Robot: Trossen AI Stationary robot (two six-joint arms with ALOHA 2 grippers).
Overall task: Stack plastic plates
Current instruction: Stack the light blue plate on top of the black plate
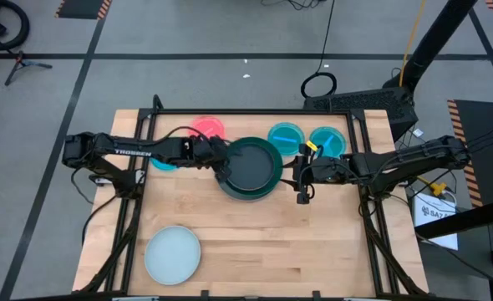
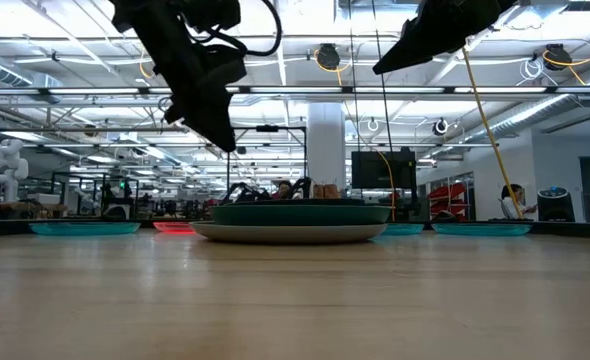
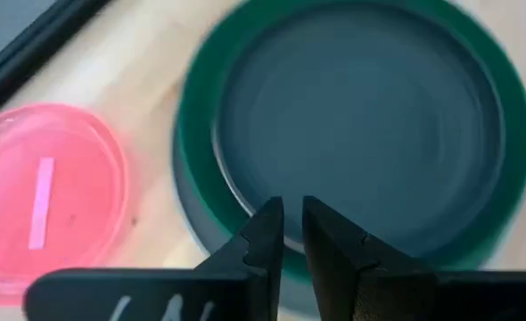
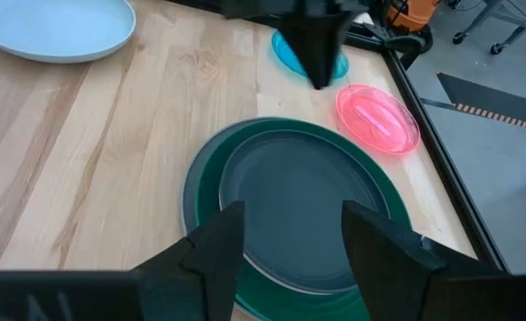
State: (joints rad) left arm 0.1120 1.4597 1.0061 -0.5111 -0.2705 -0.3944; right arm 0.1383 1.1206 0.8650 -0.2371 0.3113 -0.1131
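Note:
A stack of three plates sits mid-table: a black plate (image 1: 251, 165) on a dark green one (image 3: 196, 134), on a grey one (image 4: 189, 209). My left gripper (image 3: 292, 232) hovers above the stack's left rim, fingers almost together with nothing between them. It is well clear of the stack in the low view (image 2: 220, 135). My right gripper (image 4: 294, 250) is open and raised just right of the stack (image 1: 301, 177). A pink-red plate (image 1: 206, 127), three bright blue plates (image 1: 285, 136) (image 1: 327, 140) (image 1: 163, 163) and a pale blue plate (image 1: 173, 253) lie flat on the table.
The bright blue and pink-red plates line the far side of the wooden table (image 1: 313, 242), one bright blue plate partly under my left arm. The pale blue plate lies at the near left corner. A black frame (image 1: 255, 111) runs along the table's far edge.

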